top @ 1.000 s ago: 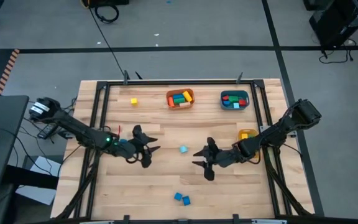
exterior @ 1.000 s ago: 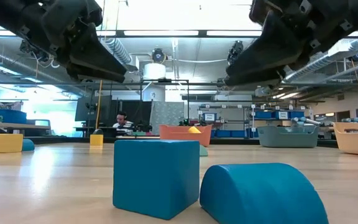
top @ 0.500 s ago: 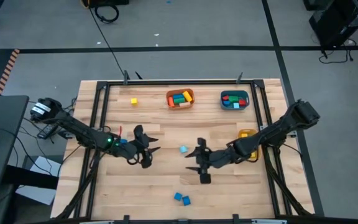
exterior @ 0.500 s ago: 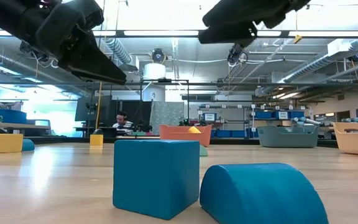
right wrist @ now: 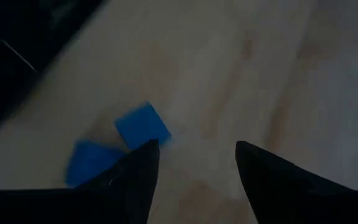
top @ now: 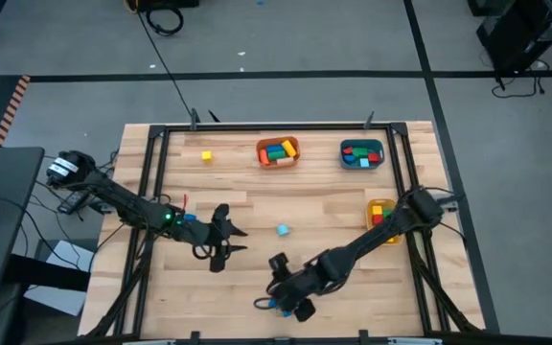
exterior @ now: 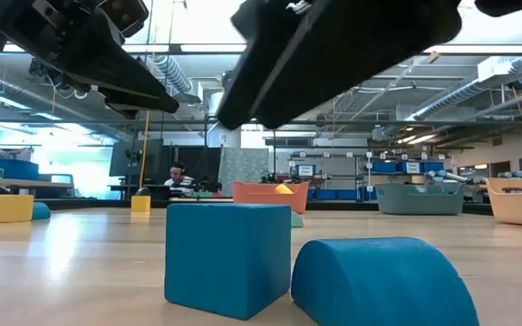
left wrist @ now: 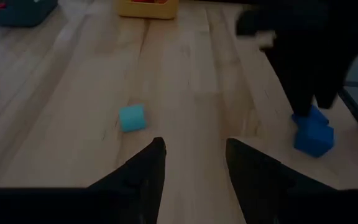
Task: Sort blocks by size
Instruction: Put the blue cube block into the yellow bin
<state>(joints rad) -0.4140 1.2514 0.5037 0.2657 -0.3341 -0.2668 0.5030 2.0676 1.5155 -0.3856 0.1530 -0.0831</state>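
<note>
Two blue blocks lie side by side on the wood near the table's near edge: a cube (exterior: 227, 256) and a half-round piece (exterior: 383, 281), also seen as the blue pair (right wrist: 142, 124). My right gripper (top: 274, 287) hovers open just above them, touching nothing. A light blue block (top: 282, 230) rests at mid-table, and a yellow block (top: 206, 155) lies at the far left. My left gripper (top: 233, 240) stands open above the table left of centre, the light blue block (left wrist: 132, 117) ahead of it.
An orange bin (top: 277, 151) and a teal bin (top: 361, 154) holding coloured blocks stand along the far edge. A yellow bin (top: 381, 211) with blocks sits at the right. A black frame (top: 151, 192) borders the table. A person sits far behind the table (exterior: 177, 175).
My right gripper has swung from mid-table toward the near edge and leftward, rolling as it went, and now hangs over the two blue blocks. My left gripper has shifted slightly toward the near edge and turned a little. No block has moved.
</note>
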